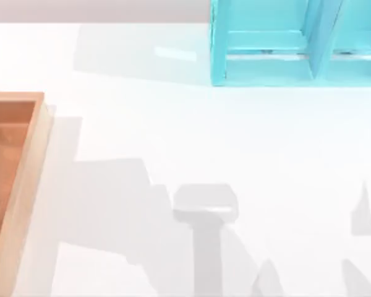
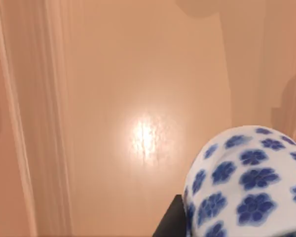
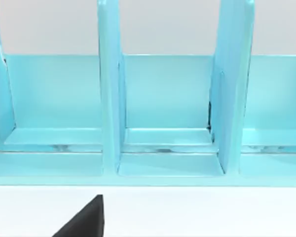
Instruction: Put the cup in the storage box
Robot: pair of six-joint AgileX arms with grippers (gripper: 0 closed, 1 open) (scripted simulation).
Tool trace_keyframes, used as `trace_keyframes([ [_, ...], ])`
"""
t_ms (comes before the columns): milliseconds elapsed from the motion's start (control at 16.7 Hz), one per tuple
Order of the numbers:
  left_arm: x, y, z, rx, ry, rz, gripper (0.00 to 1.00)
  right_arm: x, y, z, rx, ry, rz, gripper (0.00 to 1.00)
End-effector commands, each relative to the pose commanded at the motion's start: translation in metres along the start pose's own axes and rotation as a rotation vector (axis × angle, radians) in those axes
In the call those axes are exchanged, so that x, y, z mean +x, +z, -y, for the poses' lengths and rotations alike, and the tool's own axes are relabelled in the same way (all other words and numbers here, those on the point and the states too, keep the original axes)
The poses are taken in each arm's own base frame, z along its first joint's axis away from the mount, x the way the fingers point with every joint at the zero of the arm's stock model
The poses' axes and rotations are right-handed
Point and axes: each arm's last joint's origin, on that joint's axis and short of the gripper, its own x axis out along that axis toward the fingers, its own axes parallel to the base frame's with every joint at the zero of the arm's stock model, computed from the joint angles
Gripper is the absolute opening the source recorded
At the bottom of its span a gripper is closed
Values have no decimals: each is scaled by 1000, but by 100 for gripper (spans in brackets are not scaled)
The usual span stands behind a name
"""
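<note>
Cup [image 2: 246, 182], white with blue flowers, sits close before the left wrist camera above the glossy orange-brown floor of the storage box [image 2: 138, 98], a dark finger [image 2: 168, 219] touching its side; whether the left gripper's jaws are clenched on it I cannot tell. From the top view, a white table [image 1: 173, 136] spreads wide and bare, crossed by grey shadows of the arms. At its left edge lies the storage box [image 1: 31, 185] with its thick light-wood rim. At the far right stands a teal shelf unit [image 1: 266, 55] with upright dividers. The right wrist view faces those compartments [image 3: 167, 98], with a dark fingertip [image 3: 86, 219] over the table; its jaw state cannot be told.
</note>
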Motion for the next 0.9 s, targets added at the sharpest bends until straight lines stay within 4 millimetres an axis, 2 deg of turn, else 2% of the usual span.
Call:
trace_keyframes([
  [360,36,-2,-1,-7,3,7,0,0,0,0,0,0,0,100],
  [600,39,-2,-1,-5,1,4,0,0,0,0,0,0,0,100],
  [900,39,-2,-1,-5,1,4,38,0,0,0,0,0,0,100],
])
